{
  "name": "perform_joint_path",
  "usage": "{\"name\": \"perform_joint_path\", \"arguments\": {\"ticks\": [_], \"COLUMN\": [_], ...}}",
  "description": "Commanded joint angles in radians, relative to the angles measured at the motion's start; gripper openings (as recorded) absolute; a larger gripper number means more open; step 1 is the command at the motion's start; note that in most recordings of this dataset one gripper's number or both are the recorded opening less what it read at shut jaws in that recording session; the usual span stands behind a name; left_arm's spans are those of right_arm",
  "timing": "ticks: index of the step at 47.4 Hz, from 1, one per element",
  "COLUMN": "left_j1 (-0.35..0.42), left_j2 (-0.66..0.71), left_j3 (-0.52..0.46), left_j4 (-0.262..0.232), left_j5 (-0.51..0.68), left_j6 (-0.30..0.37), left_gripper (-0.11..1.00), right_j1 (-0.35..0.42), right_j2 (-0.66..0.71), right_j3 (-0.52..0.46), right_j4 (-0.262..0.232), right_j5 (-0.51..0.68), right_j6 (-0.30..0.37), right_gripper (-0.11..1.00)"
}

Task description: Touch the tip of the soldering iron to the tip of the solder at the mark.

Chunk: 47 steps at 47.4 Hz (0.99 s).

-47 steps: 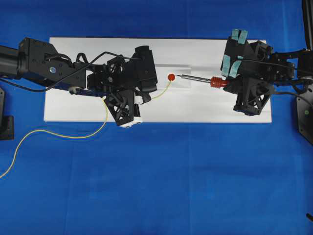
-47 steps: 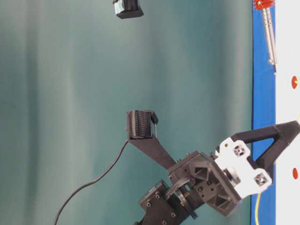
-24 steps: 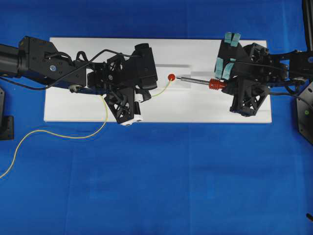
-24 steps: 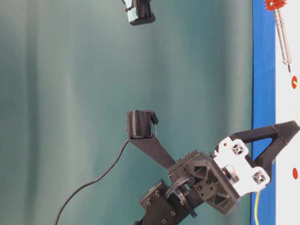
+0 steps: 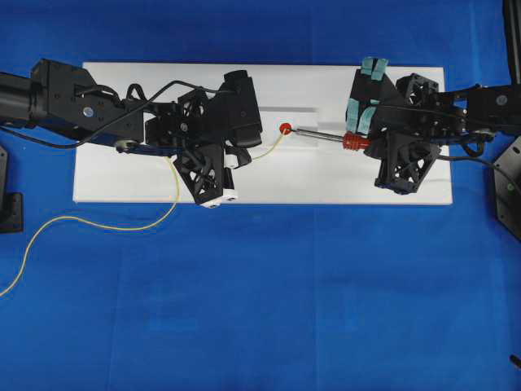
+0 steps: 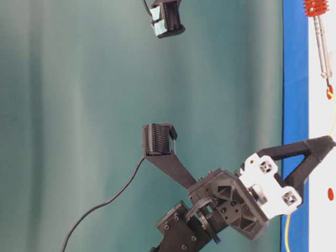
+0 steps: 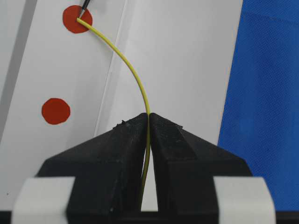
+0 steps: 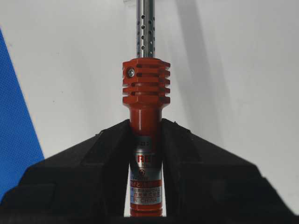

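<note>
Straight ahead of your right tool (image 8: 145,140), which is clamping the soldering iron (image 8: 145,84), the solder (image 7: 133,70), pinched by your left tool (image 7: 148,122), is ending on the red mark (image 7: 77,19); the iron's tip is arriving there.

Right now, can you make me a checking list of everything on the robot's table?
Surface: white board lying on a blue cloth.
Job's things: soldering iron tip sits at the red mark, where the solder tip also ends. A second red dot lies bare.
Clutter: nothing seen.
Grippers: left gripper shut on the solder; right gripper shut on the iron's red handle.
Cables: the solder trails off the board over the cloth; a black cable hangs from the left arm.
Surroundings: green backdrop.
</note>
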Motion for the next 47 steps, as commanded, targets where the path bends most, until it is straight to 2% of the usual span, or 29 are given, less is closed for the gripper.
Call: {"name": "perform_joint_path", "arguments": {"ticks": [1, 47], "left_j1": [0.003, 0.003], "left_j2": [-0.015, -0.014], "left_j3": [-0.021, -0.021], "left_j4": [0.002, 0.002], "left_j5": [-0.003, 0.0], "left_j6": [0.0, 0.002], "left_gripper": [0.03, 0.03], "right_j1": [0.002, 0.002], "right_j2": [-0.006, 0.003], "right_j3": [-0.026, -0.037], "right_j4": [-0.002, -0.002], "right_j5": [-0.008, -0.005], "right_j6": [0.002, 0.002], "right_gripper": [0.06, 0.06]}}
